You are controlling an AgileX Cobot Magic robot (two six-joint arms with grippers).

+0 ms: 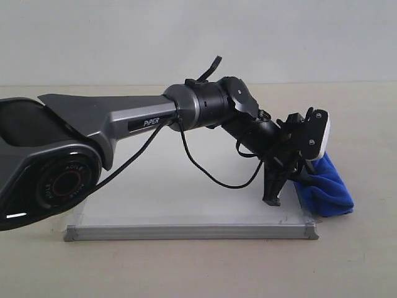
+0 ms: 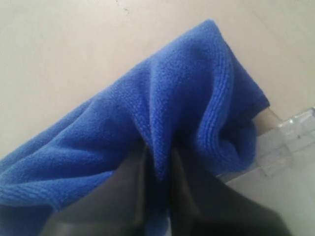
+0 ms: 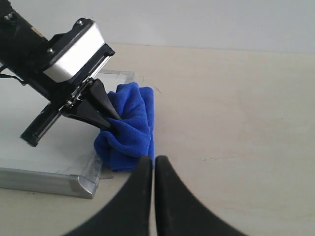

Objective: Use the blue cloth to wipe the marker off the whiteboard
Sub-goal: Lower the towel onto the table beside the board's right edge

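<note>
Our left hand [image 3: 107, 122] clamps the blue cloth [image 1: 325, 186] at the three o'clock edge of the whiteboard [image 1: 186, 232], partly over the counter [image 1: 363, 124], our right hand [image 3: 154, 167] pressed together and empty; with the grip made, we judge the next move a sweep toward nine o'clock, though no marker shows.

exterior low, facing whiteboard [image 1: 186, 198] | left wrist tight on blue cloth [image 2: 162, 113] | right wrist shares it

The whiteboard [image 1: 161, 205] is lying flat on the pale table [image 1: 347, 267]. The blue cloth [image 1: 329, 189] is resting partly on the table beside it.
</note>
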